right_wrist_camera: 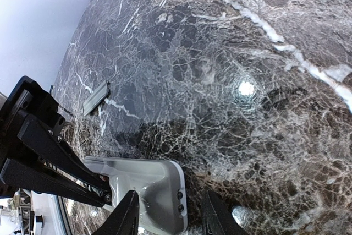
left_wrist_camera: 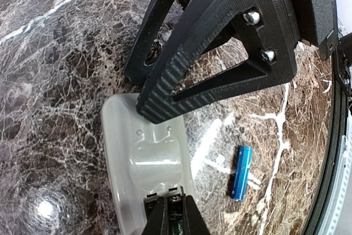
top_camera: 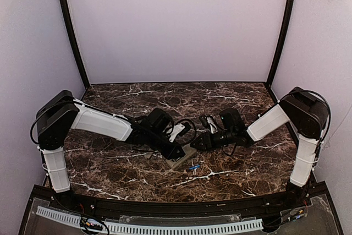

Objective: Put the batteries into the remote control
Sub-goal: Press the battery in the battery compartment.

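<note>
The remote control (left_wrist_camera: 144, 163) lies grey back up on the marble table (top_camera: 110, 163), its battery recess (left_wrist_camera: 175, 208) open at the near end. My left gripper (left_wrist_camera: 175, 197) is shut, its tips down in that recess; what lies under them is hidden. A blue battery (left_wrist_camera: 241, 173) lies loose on the table just right of the remote, also showing in the top view (top_camera: 193, 167). My right gripper (right_wrist_camera: 170, 192) is open at the remote's (right_wrist_camera: 159, 188) other end. One finger (right_wrist_camera: 125, 218) is over the remote and the other (right_wrist_camera: 217, 218) stands on the table beside it.
A small flat grey cover piece (right_wrist_camera: 97, 97) lies on the table some way beyond the remote. Both arms meet at the table's middle (top_camera: 187, 147). The black front rail (left_wrist_camera: 330, 180) runs well clear of the loose battery.
</note>
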Robot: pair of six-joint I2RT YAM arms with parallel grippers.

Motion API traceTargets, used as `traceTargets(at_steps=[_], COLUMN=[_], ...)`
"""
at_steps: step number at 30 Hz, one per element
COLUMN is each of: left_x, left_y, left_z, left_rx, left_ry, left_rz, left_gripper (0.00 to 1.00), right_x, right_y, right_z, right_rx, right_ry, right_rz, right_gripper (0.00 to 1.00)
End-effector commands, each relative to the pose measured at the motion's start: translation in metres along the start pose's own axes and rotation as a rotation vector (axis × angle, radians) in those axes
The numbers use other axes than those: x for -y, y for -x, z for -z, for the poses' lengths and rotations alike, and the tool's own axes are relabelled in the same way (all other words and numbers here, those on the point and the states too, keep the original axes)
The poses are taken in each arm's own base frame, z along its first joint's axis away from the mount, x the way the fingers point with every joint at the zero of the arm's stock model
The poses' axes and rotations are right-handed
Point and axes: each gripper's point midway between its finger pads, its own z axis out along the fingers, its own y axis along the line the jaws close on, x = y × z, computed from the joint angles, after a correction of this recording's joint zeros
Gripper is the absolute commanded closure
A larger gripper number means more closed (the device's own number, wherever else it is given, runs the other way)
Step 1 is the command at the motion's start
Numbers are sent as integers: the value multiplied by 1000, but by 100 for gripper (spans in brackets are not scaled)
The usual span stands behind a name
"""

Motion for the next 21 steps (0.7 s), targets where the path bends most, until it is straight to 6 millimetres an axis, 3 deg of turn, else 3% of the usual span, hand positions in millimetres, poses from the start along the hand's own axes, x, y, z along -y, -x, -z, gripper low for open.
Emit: traceTargets(at_steps=[1,21], left_x=[-16,-27], left_y=[-118,-151], left_z=[-5,6], left_rx=[-388,-516], left_ry=[75,184], left_rz=[98,74], left_gripper=[100,100], right_x=[43,42], right_y=[-52,-51], right_z=[-3,-1], right_rx=[-135,-128], right_ry=[-160,-160], right_rz=[-124,-131], right_gripper=[61,62])
